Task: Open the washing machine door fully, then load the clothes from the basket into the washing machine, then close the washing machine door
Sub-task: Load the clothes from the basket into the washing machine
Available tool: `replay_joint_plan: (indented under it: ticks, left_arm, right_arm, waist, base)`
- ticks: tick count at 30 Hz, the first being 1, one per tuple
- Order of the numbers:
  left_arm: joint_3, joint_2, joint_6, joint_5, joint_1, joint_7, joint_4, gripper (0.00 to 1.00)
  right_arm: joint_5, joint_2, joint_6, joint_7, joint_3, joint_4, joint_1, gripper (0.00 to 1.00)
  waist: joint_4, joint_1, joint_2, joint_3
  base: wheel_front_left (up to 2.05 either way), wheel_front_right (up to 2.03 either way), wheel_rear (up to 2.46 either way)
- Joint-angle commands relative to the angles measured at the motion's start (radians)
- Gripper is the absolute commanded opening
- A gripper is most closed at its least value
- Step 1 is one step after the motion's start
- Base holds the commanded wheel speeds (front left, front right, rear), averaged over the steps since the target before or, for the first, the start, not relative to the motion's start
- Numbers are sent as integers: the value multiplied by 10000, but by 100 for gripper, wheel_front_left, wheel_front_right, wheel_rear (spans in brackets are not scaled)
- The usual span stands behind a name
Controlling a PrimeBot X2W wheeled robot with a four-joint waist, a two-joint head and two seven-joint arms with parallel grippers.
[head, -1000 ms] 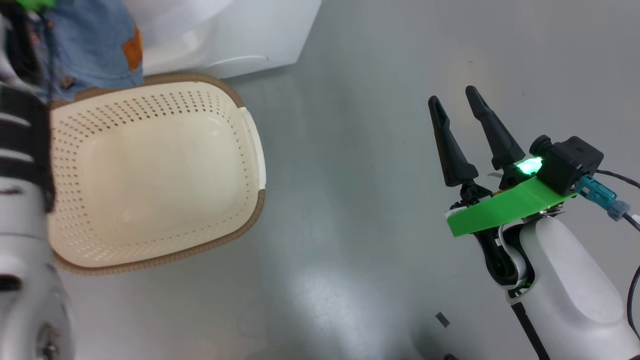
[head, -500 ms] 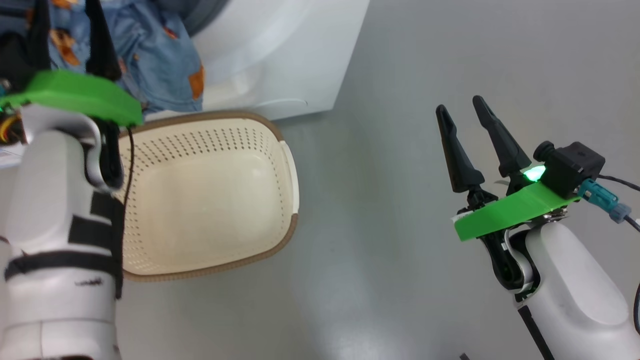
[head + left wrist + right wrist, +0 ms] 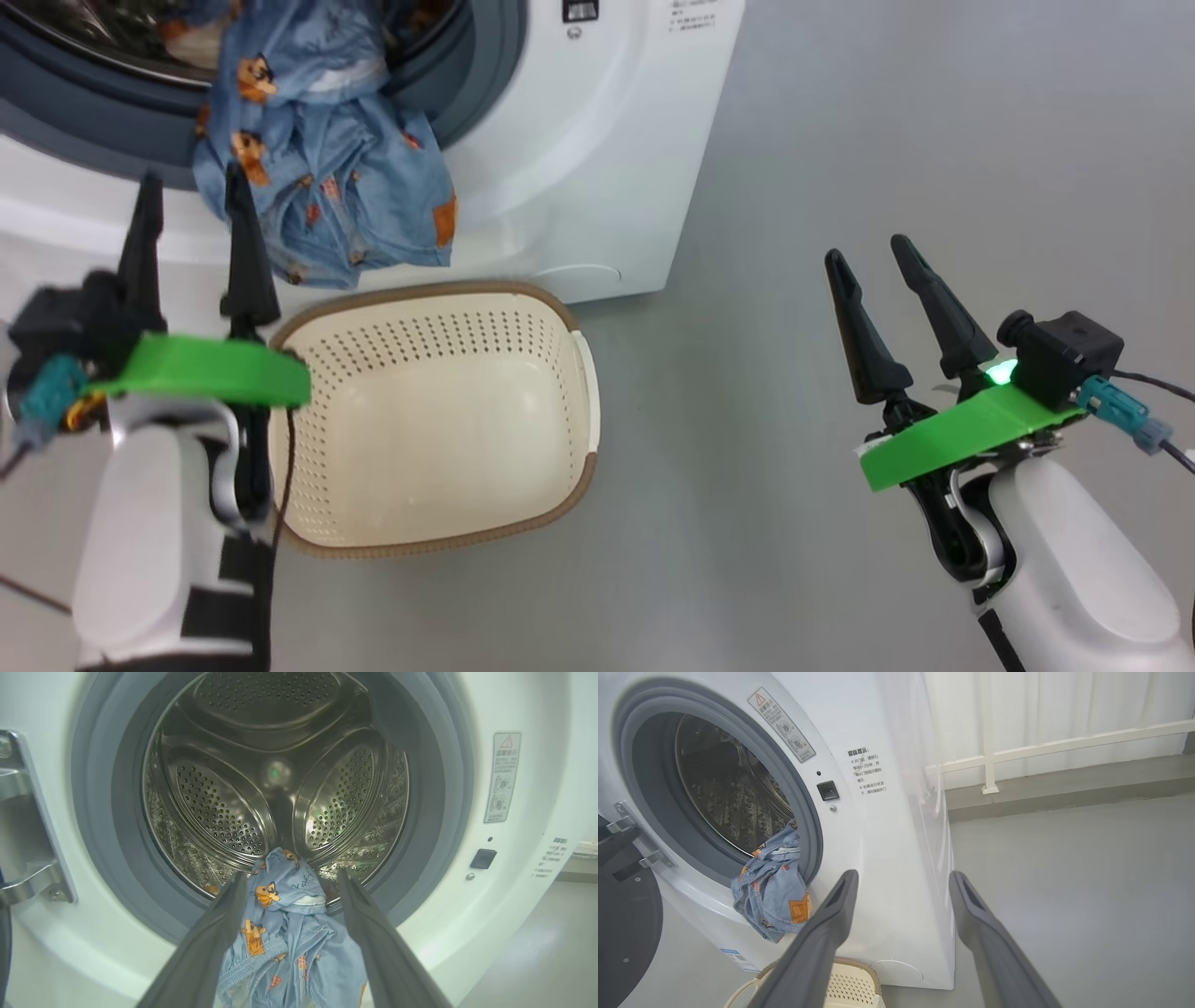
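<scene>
Since 1 second ago the view has tilted up. Now the clothes [image 3: 327, 187] hang from the washer [image 3: 597, 140] mouth at upper left, above the basket [image 3: 420, 289]. Both the left gripper [image 3: 191, 182] and the right gripper [image 3: 867, 249] are spread wide, holding nothing.

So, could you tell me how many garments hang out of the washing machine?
1: a blue garment draped over the mouth of the washing machine, above the basket; others may be hidden inside.
</scene>
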Motion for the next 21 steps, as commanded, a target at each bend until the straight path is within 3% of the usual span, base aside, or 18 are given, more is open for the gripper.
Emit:
replay_joint_plan:
  ticks: [1, 11, 21]
  left_arm:
    - [276, 237, -39, 86, 483, -62, -551, 100]
    - [393, 8, 51, 207, 2658, -62, -1979, 100]
    - [288, -124, 263, 295, 3667, -62, -2709, 100]
  right_arm:
    - [118, -93, 44, -80, 85, -194, 288, 100]
    - [91, -214, 44, -80, 83, -177, 501, 100]
    - [-2, -382, 44, -80, -21, -284, 680, 100]
  waist:
    - [147, 0, -1, -339]
    - [323, 0, -1, -859]
    - [502, 0, -1, -1077]
  base:
    - [0, 0, 0]
    - [0, 0, 0]
    - [0, 0, 0]
